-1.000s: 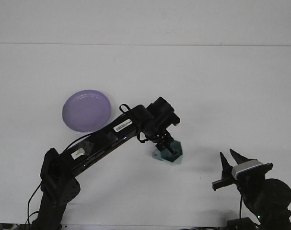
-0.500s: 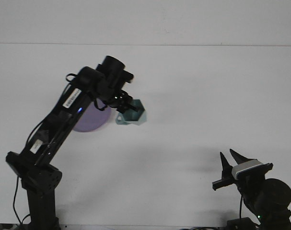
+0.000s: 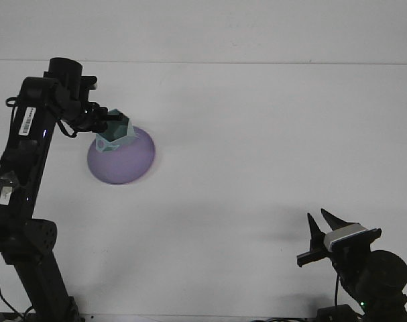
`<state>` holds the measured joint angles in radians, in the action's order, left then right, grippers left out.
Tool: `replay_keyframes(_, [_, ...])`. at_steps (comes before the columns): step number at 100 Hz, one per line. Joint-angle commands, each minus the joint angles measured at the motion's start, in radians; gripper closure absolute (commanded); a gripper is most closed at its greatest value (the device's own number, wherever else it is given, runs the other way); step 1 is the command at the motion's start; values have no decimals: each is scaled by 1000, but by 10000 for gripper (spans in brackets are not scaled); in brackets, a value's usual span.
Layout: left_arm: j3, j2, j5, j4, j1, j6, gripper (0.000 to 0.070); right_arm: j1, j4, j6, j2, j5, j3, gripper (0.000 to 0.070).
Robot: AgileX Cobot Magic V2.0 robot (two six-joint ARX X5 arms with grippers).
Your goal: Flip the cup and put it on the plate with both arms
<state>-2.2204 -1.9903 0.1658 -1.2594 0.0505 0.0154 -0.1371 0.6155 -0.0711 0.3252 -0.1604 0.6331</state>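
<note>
I count one cup (image 3: 116,132), one plate (image 3: 123,161) and two arms on my feed. The cup is a pale teal, opaque piece with flat angular facets rather than a smooth round wall, and it looks like plastic or glass; I cannot tell which. It sits tilted at the upper left rim of the plate, overlapping that rim from my angle, and I cannot tell whether it touches the plate or hangs just above it. The plate is a round, shallow, glossy lavender disc lying flat on the white matt worktop (image 3: 270,147).

The left gripper (image 3: 109,121) reaches in from the left at the end of a tall black arm, with its jaws pinching the cup at the cup's left side. Cables loop along that arm and a white label is stuck to its upper link.

The right gripper (image 3: 320,225) is low at the bottom right, well apart from cup and plate, its two black pointed fingers (image 3: 333,219) spread with nothing between them. A grey-white block sits just behind those fingers.

Nothing stands between the two arms on the worktop.
</note>
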Motion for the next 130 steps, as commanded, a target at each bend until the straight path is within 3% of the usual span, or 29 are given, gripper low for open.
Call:
replay_keyframes(1, [-14,-57,6,-2,-7,-9,688,-4,-8,-1,2,0,0,482])
replay_keyframes(11, [-14,-116,-4,-2,-12,-10,688,-4,-8,-1,2,0,0,482])
replay_keyframes(24, [-14,-179,-81,-3,-12,-10,688,-4,-7,-1,2,0,0,482])
replay_keyframes(54, [-14,-236,-80,-3,-12,-15,677,-4,3,-4,2,0,0,482])
replay_keyframes(60, [-15,-235,-80,0,-13,-15,563,-4,3,-4,2,0,0,482])
replay_keyframes(69, [-15,-223,-76,8,-18,-16,265,-4,2,-4,2,0,0,482])
replay_keyframes(75, [-18,-209,-63,8,-19,-16,185,-4,2,-4,2,0,0,482])
replay_keyframes(112, [-63,92,-50,40,-36,-16,219,-4,-48,-5,2,0,1,482])
replay_keyframes(118, [-63,165,-50,66,-42,-16,316,-3,-77,-5,2,4,1,484])
replay_keyframes(130, [-63,309,-50,93,-60,-14,652,-3,-146,-4,3,8,1,518])
